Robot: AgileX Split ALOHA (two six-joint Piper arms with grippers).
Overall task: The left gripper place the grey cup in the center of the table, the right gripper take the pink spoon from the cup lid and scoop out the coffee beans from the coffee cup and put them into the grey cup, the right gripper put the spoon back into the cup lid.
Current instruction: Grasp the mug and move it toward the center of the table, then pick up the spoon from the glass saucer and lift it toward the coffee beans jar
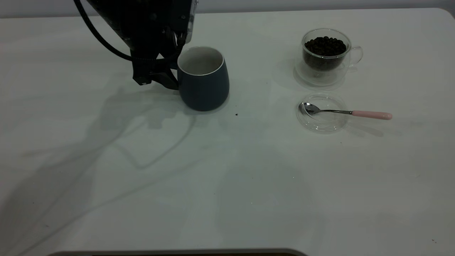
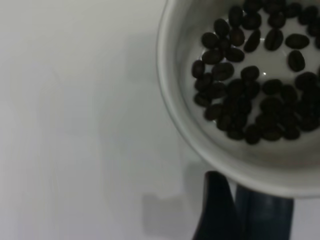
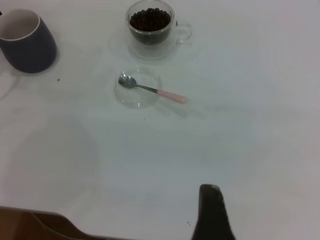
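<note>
Desk (image 1: 227, 185) first: white, broad, carrying all the task's things on its far half.

Left end effector (image 1: 160, 80) next: down at desk level, pressed against the left flank of the grey cup (image 1: 203, 80), right where the handle ought to be. Handle hidden behind it. Cannot tell whether clenched on the handle or released; one dark finger (image 2: 215, 215) seen just beside the cup's outer wall in the left wrist view.

Right end effector (image 3: 212, 215): well apart from everything, high over the near desk. Grip open.

Grey cup: upright, a little left of desk centre. Holds a loose single layer of coffee beans (image 2: 250, 95) on its white floor, seen from the left wrist camera only.

Coffee cup (image 1: 325, 57): upright at far right, heaped with beans, handle turned right.

Cup lid (image 1: 322, 113): flat, just in front of the coffee cup.

Pink spoon (image 1: 346, 112): bowl resting in the lid, pink handle overhanging the rim to the right. Untouched by either arm.

Judgement on progress: cup placement near done or being finished, some beans across, spoon resting in the lid. Unclear whether further scoops are due.
</note>
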